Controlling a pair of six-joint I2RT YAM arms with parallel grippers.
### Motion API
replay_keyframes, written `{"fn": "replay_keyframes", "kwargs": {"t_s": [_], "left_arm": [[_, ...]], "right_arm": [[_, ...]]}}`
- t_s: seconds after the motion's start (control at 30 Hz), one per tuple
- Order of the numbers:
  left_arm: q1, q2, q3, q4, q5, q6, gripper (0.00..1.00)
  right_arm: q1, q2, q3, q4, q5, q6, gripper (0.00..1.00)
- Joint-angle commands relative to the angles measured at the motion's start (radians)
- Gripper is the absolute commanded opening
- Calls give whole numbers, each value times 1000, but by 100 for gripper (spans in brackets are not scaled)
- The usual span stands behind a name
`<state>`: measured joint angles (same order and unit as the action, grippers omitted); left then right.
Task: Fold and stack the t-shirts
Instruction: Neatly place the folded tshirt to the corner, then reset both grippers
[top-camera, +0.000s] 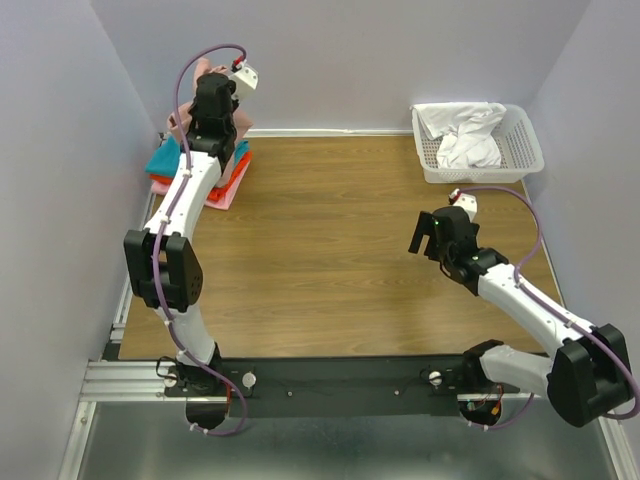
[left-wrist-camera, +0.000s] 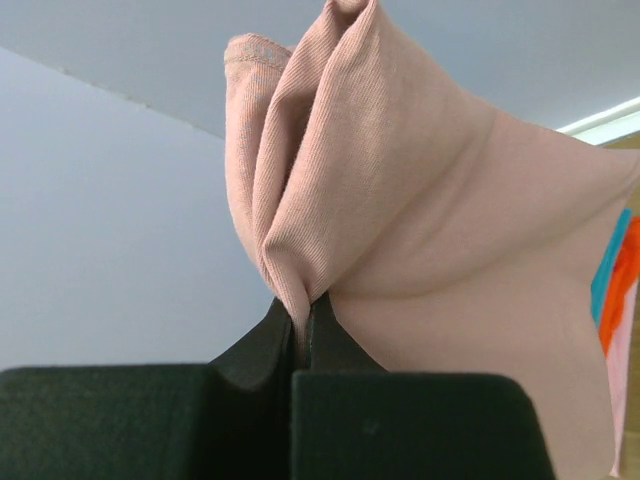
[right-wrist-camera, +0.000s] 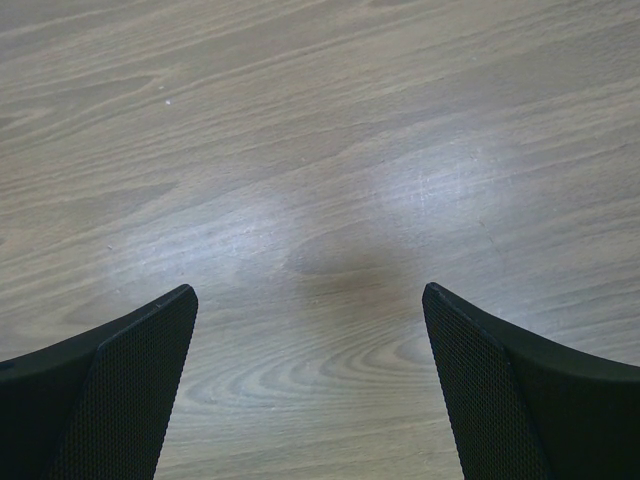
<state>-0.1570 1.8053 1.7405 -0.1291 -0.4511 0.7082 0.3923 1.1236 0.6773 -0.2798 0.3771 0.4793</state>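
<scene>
We have the dusty-pink tee (left-wrist-camera: 420, 200) pinched in the left tool (left-wrist-camera: 302, 320), whose jaws are shut tight on a gathered fold of the fabric. It is at the far left corner of the table (top-camera: 330, 240), above the stack of folded tees (top-camera: 163, 160), whose teal, orange-red and pink edges show below. The right tool (right-wrist-camera: 309, 292) hangs over bare wood on the right side, its jaws spread fully wide with nothing between them. We judge the tee light, limp and not at all fragile. It creases and drapes wherever it is unsupported, and the ribbed knit should give the tool decent friction, so slipping looks a small risk. A single pinch bunches it, so we would take hold at two spaced points along a hem or the shoulders to spread it flat. The folds fan out away from the pinch, with a stitched hem at the far end, so the cloth runs along the tool's reach. The garment's true long axis we cannot tell while it is bunched.
</scene>
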Motion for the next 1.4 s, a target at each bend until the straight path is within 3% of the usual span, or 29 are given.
{"fn": "replay_keyframes", "kwargs": {"t_s": [0.0, 0.27, 0.8, 0.87, 0.9, 1.0, 1.03, 1.1, 1.17, 1.2, 1.37], "left_arm": [[42, 54, 44, 11, 78, 63, 0], [99, 137, 83, 11, 183, 86, 0], [186, 338, 226, 45, 146, 80, 0], [197, 368, 250, 45, 128, 59, 4], [198, 385, 258, 46, 124, 54, 15], [208, 399, 280, 45, 114, 28, 32], [209, 404, 284, 46, 112, 25, 57], [212, 404, 290, 48, 106, 14, 66], [212, 390, 287, 49, 106, 8, 89], [212, 378, 286, 49, 107, -2, 94], [211, 327, 260, 48, 124, -49, 95]], "right_arm": [[-7, 27, 2, -7, 43, 16, 100], [-6, 61, 14, -16, 43, 22, 100], [-6, 131, 87, -53, 75, 27, 100], [-6, 137, 93, -58, 78, 22, 100], [-6, 143, 96, -61, 79, 21, 100], [-6, 146, 103, -67, 79, 25, 100], [-7, 146, 107, -71, 75, 28, 100], [-7, 140, 108, -75, 68, 31, 100], [-6, 128, 105, -79, 66, 36, 100], [-6, 124, 104, -82, 62, 41, 100], [-6, 81, 97, -94, 40, 45, 100]]}}
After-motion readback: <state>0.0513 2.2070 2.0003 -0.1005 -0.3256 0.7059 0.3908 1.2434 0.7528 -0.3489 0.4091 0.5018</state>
